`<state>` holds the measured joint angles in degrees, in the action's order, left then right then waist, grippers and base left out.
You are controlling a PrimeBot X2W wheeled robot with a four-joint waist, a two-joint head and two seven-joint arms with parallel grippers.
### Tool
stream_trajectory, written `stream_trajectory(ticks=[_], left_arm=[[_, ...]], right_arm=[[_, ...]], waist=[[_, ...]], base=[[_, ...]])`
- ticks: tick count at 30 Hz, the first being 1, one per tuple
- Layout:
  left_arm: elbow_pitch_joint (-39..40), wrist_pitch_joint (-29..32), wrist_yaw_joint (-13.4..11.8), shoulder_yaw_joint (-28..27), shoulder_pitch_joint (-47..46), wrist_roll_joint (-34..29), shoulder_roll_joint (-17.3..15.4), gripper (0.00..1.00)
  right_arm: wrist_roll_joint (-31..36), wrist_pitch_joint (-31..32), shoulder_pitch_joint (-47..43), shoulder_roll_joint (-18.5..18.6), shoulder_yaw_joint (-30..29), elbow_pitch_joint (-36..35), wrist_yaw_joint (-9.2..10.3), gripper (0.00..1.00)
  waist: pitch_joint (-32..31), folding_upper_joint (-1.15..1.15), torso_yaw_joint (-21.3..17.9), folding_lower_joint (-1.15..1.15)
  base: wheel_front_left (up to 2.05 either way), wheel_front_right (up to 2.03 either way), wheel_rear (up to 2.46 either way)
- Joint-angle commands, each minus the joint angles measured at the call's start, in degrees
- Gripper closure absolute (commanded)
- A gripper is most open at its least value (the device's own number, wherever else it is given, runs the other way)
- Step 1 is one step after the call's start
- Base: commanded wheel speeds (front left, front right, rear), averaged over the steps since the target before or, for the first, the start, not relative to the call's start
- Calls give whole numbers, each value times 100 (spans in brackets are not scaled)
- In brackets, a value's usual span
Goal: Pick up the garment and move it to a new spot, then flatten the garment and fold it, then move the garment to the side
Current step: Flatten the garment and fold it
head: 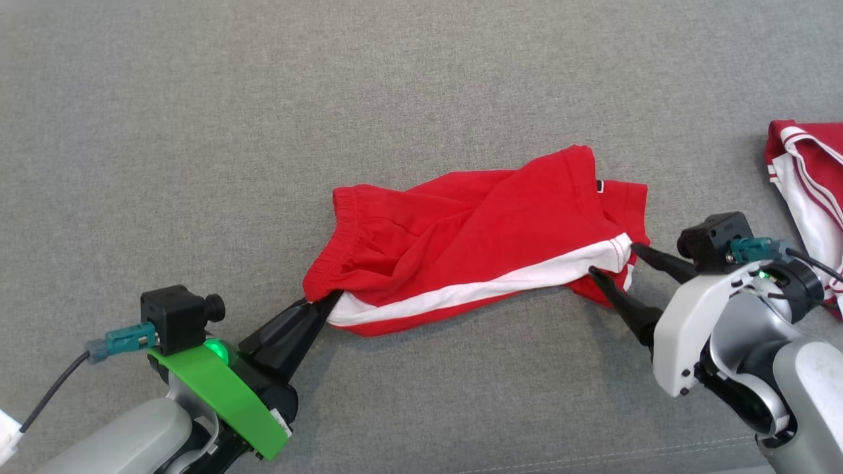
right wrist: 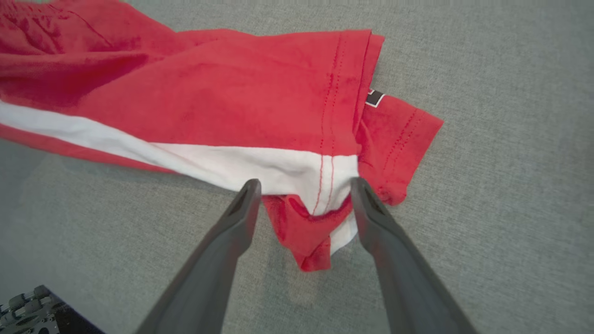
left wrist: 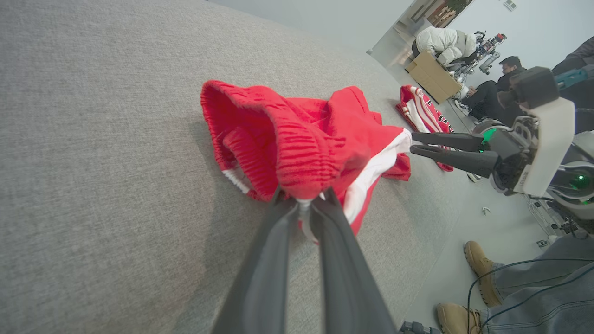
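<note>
The garment [head: 474, 243] is a pair of red shorts with a white side stripe, lying rumpled across the grey cloth surface. My left gripper [head: 323, 304] is shut on the waistband corner at the garment's left end, and the pinched red elastic [left wrist: 297, 162] bunches just above my left gripper's [left wrist: 304, 202] tips. My right gripper [head: 612, 258] stands open at the hem on the right end. In the right wrist view the striped hem [right wrist: 320, 181] lies loose between the spread fingers of my right gripper [right wrist: 304, 185].
A second red and white garment [head: 807, 178] lies at the right edge of the grey surface [head: 197, 131]. Past the surface's edge, the left wrist view shows a person's boots [left wrist: 480, 264], a seated person [left wrist: 487, 90], cables and a cardboard box [left wrist: 434, 76].
</note>
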<state>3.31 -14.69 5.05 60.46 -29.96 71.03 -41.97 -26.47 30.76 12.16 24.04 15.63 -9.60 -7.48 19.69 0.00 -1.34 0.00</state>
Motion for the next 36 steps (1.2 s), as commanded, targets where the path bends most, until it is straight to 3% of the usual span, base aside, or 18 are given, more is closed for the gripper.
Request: stream_trajectory(ticks=[1,4,11,13,14,15,16,18,21,36], left_arm=[[-6,0,19,-11,-33,-57,32,100],[-25,14,45,-1,-83,-80,44,100],[-81,16,80,-6,-125,-85,58,100],[-90,13,88,-16,-129,-79,55,100],[-94,12,93,-20,-126,-75,48,100],[-94,12,93,-20,-126,-75,48,100],[-100,10,97,-22,-124,-74,41,100],[-112,8,90,-25,-118,-77,31,100],[-120,8,90,-30,-120,-74,16,100],[-29,5,-10,-80,-35,-37,-100,100]], right_arm=[[55,33,122,5,-3,63,-2,0],[74,62,256,6,23,178,-2,0],[-4,80,339,-36,36,376,-2,27],[-9,71,327,-45,47,402,-2,31],[-12,60,327,-47,50,413,-2,39],[-12,60,327,-47,50,413,-2,39],[-19,52,323,-44,56,427,-2,52],[-24,33,333,-32,57,441,-2,65],[-47,9,366,6,60,402,-1,99],[-169,132,166,96,-307,-165,-1,100]], waist=[[56,0,28,0],[116,0,74,0],[185,0,161,0],[189,0,165,0],[189,0,163,0],[189,0,163,0],[188,0,160,0],[178,0,152,0],[156,0,129,0],[-10,0,57,0]], base=[[0,0,0],[0,0,0],[0,0,0],[0,0,0],[0,0,0],[0,0,0],[0,0,0],[0,0,0],[0,0,0],[0,0,0]])
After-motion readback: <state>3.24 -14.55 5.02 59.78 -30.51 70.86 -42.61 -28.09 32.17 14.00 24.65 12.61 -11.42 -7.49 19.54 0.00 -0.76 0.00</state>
